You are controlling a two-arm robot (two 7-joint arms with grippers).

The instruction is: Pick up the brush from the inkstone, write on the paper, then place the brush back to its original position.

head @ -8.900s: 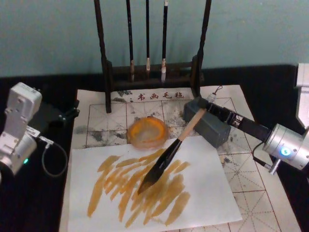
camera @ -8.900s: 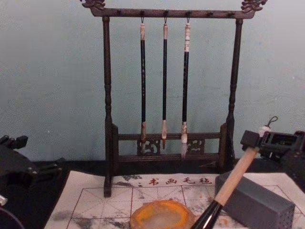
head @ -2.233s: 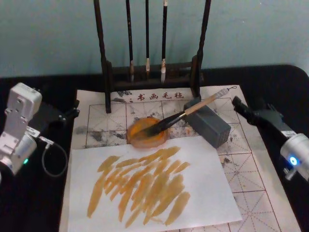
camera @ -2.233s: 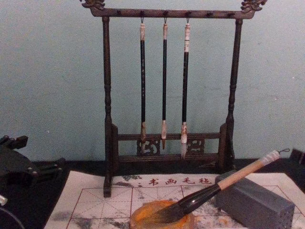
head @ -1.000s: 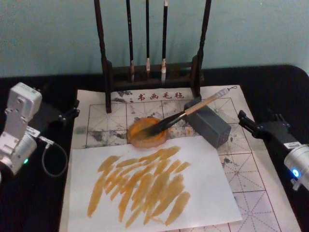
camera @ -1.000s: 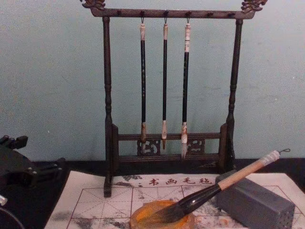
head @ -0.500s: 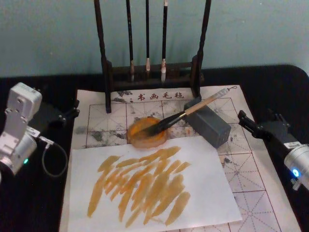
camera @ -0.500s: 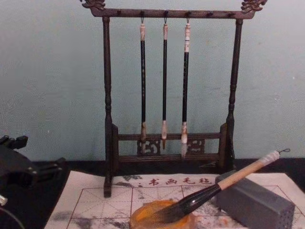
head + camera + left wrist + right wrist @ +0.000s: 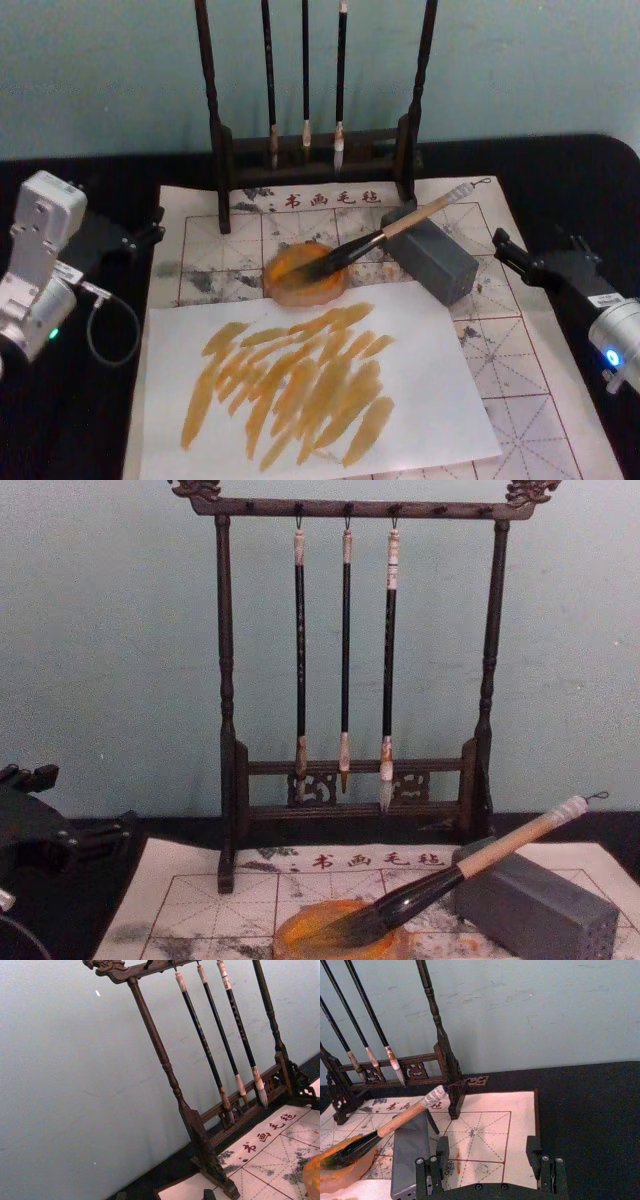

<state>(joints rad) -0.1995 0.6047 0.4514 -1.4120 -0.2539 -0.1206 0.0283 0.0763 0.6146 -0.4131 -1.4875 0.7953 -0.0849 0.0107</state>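
Brush (image 9: 385,235) propped across block (image 9: 435,258), bristles in dish (image 9: 305,273), on gridded paper (image 9: 520,380), rack (image 9: 315,150) behind.

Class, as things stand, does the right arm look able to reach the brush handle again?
Probably yes. The right gripper sits open beside the grey block, and the brush handle's end juts over the block towards it, with nothing between them.

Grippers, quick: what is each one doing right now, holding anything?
Left gripper: parked at the table's left, holding nothing; fully open.
Right gripper: open, empty, apart from the brush.
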